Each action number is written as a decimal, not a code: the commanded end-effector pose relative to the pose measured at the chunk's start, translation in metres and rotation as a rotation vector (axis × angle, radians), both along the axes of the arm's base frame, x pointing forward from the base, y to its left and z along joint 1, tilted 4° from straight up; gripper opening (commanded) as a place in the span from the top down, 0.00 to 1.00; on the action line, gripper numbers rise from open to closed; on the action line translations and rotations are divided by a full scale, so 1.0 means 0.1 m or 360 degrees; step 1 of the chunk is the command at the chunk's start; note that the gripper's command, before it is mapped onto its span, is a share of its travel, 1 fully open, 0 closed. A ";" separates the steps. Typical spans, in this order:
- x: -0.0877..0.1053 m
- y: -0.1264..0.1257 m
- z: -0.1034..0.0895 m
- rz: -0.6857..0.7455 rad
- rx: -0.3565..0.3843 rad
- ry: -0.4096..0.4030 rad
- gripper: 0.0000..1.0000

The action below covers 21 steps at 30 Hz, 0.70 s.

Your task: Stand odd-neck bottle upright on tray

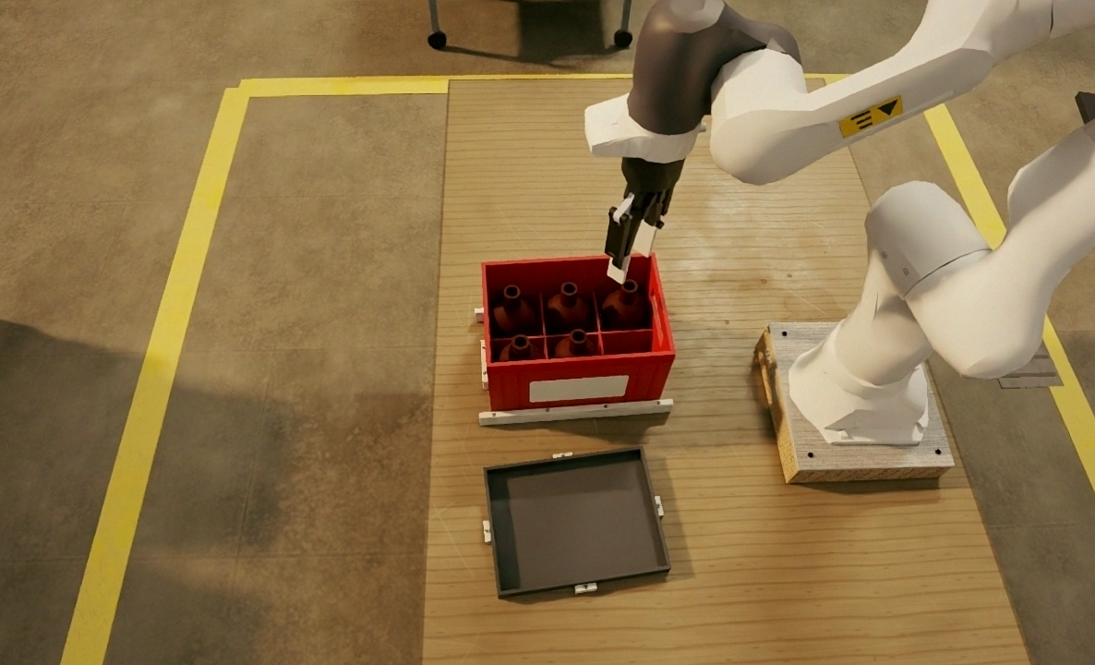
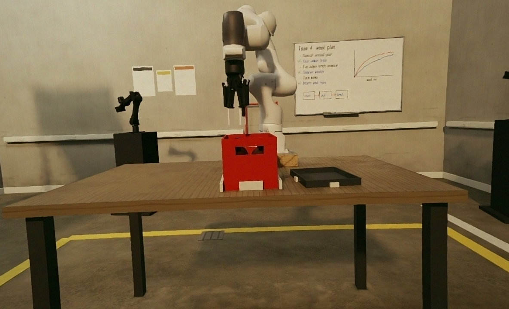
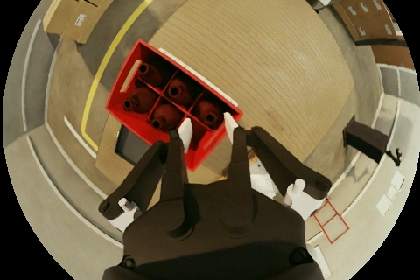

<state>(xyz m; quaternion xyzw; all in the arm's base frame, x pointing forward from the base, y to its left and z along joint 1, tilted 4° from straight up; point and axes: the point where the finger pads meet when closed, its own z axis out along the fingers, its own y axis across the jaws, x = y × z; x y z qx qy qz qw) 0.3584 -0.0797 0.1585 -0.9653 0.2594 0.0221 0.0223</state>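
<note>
The red crate stands level. It holds five brown bottles, all upright. The back row has a left bottle, a middle bottle and a right bottle. The front row has a left bottle and a middle bottle; its right compartment is empty. I cannot tell which neck differs. My gripper is partly open and empty, above the back right bottle. The dark tray is empty.
White rails border the crate, and small white blocks border the tray. The crate's high walls and dividers stand close around the bottles. The arm's base stands to the right of the crate in the top view.
</note>
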 end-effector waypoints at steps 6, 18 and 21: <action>-0.06 -0.01 0.12 -0.0009 0.0001 0.0031 0.56; -0.06 -0.01 0.12 -0.0009 0.0001 0.0031 0.90; -0.06 -0.01 0.12 -0.0009 0.0001 0.0031 0.90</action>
